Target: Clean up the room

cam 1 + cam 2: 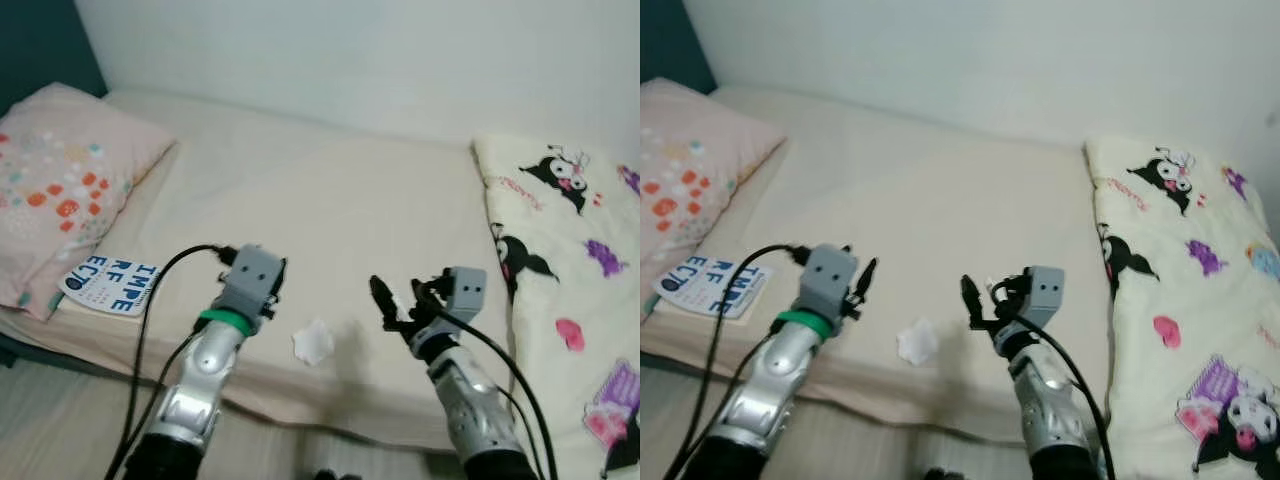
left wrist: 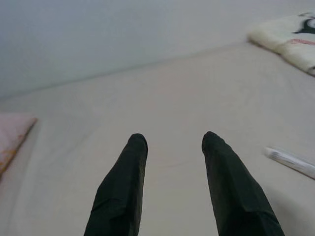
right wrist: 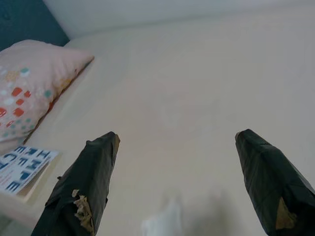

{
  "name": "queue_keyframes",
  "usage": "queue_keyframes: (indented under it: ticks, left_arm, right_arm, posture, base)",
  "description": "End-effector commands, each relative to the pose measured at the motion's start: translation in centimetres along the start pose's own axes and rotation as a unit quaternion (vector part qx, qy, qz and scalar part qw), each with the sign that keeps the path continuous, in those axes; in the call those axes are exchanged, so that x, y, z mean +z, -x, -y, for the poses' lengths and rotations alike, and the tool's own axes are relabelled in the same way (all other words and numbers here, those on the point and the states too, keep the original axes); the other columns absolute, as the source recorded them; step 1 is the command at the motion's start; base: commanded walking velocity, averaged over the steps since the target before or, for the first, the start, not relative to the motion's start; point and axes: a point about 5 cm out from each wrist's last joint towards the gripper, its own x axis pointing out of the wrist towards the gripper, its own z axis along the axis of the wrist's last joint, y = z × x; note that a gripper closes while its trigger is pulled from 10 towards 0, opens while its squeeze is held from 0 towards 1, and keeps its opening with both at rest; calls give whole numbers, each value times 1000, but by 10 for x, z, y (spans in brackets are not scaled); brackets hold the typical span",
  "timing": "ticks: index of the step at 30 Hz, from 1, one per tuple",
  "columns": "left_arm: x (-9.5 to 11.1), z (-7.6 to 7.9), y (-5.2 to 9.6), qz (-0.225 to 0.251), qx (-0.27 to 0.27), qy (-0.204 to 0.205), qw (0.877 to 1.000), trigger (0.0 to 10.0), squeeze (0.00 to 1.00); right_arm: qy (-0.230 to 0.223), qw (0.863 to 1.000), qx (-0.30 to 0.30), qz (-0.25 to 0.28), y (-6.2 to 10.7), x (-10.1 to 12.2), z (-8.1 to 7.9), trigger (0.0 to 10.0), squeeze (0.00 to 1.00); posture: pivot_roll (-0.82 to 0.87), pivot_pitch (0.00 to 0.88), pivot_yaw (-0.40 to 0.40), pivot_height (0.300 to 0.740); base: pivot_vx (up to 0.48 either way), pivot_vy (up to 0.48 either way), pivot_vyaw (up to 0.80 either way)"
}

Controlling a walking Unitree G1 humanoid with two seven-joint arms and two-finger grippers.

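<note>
Both arms raised over the near edge of the bed (image 1: 330,190), looks like staging for a pick. Crumpled white tissue (image 1: 314,343) sitting on the sheet near the front edge, between the two arms — likely the litter to clear. From right gripper (image 1: 400,297): tissue at roughly 8 o'clock, near, not touching. Right fingers (image 3: 88,182) spread wide, empty. Left gripper (image 2: 172,142) parted moderately, empty, aimed across the mattress; tissue at about 4 o'clock from its wrist.

Sheet: cream, matte, smooth, slight give likely. Tissue: thin, soft, irregular wad, should compress easily under a pinch. Pillow (image 1: 60,180) at 10 o'clock: pink, puffy, floral print. Flat blue-lettered booklet (image 1: 108,283) tucked at its lower corner. Folded cartoon-print blanket (image 1: 570,250) at 3 o'clock, plush-looking. White stick-like object (image 2: 290,161) in left wrist view, identity unclear.
</note>
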Motion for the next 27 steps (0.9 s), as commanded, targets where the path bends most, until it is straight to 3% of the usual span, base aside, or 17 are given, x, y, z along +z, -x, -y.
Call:
queue_keyframes:
  ticks: [1, 6, 11, 27]
  left_arm:
    - [-8, -2, 4, -20, -2, -3, 1000, 10000, 0]
    - [-7, 16, 9, -23, -72, 23, 997, 10000, 0]
    - [-9, 23, 11, -28, -100, 25, 994, 10000, 0]
    - [-12, 19, 8, -38, -75, 27, 996, 10000, 0]
  right_arm:
    - [1, 1000, -5, -11, 3, -7, 0, 10000, 0]
    - [6, 1000, -18, -18, 5, -11, 5, 10000, 0]
    - [7, 999, -23, -21, 7, -12, 6, 10000, 0]
    - [25, 998, -56, -18, 11, -14, 14, 10000, 0]
  posture:
    - [115, 95, -58, 740]
    - [108, 104, -56, 740]
    - [105, 106, -55, 740]
    - [100, 113, -54, 705]
  base:
    - [0, 0, 0]
    - [0, 0, 0]
    - [0, 0, 0]
    - [0, 0, 0]
